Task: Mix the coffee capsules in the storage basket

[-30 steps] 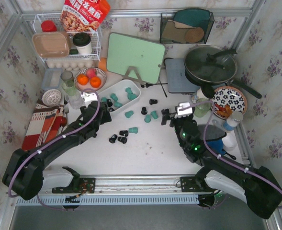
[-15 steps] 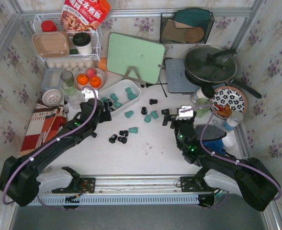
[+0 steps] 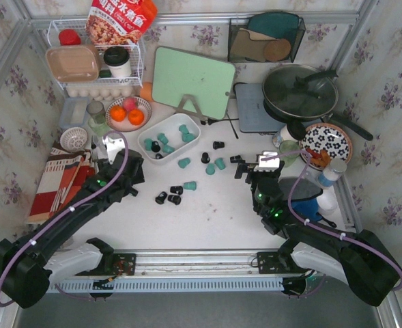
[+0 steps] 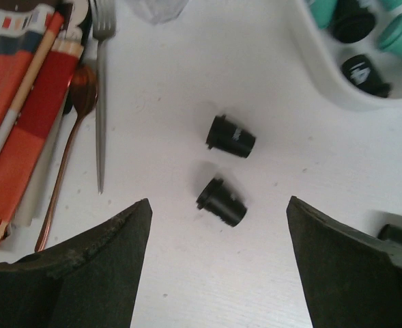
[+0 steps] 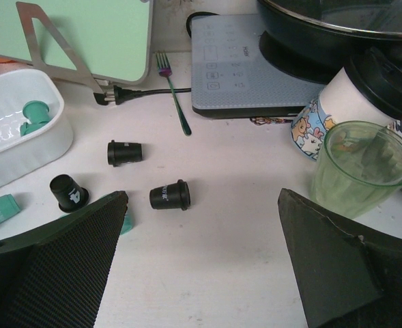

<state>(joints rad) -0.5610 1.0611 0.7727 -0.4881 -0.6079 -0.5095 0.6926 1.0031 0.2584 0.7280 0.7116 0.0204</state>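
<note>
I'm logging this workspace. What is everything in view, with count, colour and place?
storage basket: one, white, left of centre
coffee capsules: about twenty, teal and black, some in the basket, the rest loose in front of it
cutting board: one, pale green, propped behind the basket
pan: one, black, back right by a grey hob
oranges: two, orange, in a bowl beside the basket
wire rack: one, white, back left, holding a tan tray
snack bag: one, red, atop the rack
plate: one, black-and-white flowered, right edge
cup: one, clear green, beside the plate
striped cloth: one, red and white, left edge
left claw: one, black, open, over two black capsules
right claw: one, black, open, right of centre
</note>
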